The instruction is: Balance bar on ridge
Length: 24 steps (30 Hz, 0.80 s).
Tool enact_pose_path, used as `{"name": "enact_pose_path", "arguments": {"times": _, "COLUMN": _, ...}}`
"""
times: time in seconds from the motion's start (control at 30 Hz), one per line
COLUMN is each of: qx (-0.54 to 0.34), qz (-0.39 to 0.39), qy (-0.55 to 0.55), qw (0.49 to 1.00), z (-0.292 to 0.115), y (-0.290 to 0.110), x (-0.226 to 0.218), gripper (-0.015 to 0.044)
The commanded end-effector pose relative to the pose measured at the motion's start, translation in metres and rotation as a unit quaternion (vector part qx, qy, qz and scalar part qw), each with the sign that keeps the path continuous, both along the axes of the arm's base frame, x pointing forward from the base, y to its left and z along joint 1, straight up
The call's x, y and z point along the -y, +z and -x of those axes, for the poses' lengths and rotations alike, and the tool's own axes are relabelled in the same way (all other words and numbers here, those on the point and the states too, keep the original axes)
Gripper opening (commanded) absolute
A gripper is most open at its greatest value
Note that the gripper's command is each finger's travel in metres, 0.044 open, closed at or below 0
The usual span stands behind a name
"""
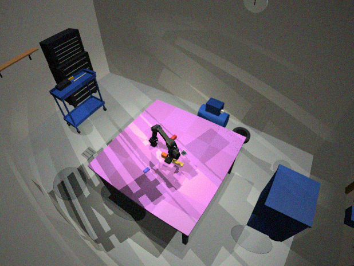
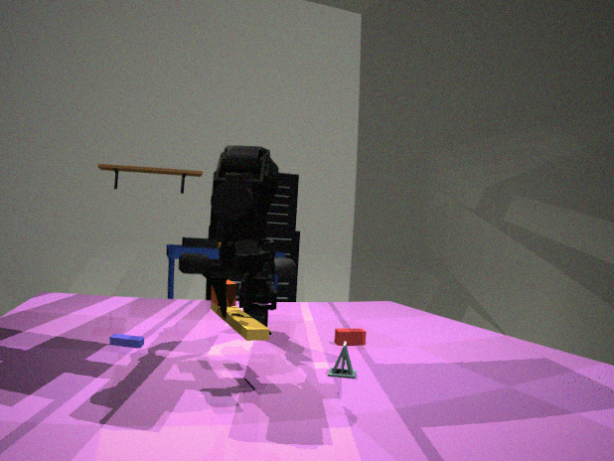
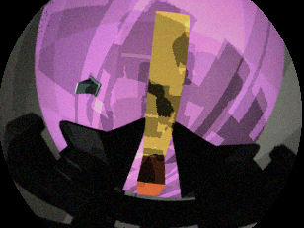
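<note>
The yellow bar (image 1: 179, 163) (image 2: 254, 331) (image 3: 169, 53) has an orange block (image 1: 164, 155) (image 2: 230, 292) (image 3: 150, 189) at one end. My gripper (image 1: 172, 161) (image 2: 243, 320) (image 3: 159, 122) is shut on the bar, nearer the orange end, and holds it above the table. The plain end points away from the arm's base. The ridge is a small dark green triangular stand (image 1: 184, 152) (image 2: 343, 368) (image 3: 88, 87). It stands on the table beside the bar, to the right in the exterior view and to the left in the wrist view. The bar does not touch it. Its exact tilt is hard to tell.
A red block (image 1: 173, 137) (image 2: 350, 337) lies on the pink table (image 1: 200, 183) (image 2: 477, 397) on the ridge's side of the arm. A blue block (image 1: 146, 169) (image 2: 126, 341) lies on the other side. Patchy shadows cover the table.
</note>
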<state>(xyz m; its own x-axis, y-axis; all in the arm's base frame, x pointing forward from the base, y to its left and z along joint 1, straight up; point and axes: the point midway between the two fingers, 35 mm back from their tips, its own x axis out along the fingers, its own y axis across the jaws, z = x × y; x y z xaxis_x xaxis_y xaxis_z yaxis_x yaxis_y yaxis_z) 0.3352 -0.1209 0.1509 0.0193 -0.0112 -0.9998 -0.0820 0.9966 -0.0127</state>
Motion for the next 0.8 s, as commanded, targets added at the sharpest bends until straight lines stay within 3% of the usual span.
{"name": "enact_pose_path", "arguments": {"times": 0.0, "qx": 0.006, "qz": 0.0, "qy": 0.004, "qw": 1.0, "z": 0.001, "y": 0.009, "x": -0.002, "gripper": 0.0}}
{"name": "enact_pose_path", "arguments": {"times": 0.77, "qx": 0.005, "qz": 0.002, "qy": 0.202, "qw": 0.979, "z": -0.03, "y": 0.011, "x": -0.079, "gripper": 0.0}}
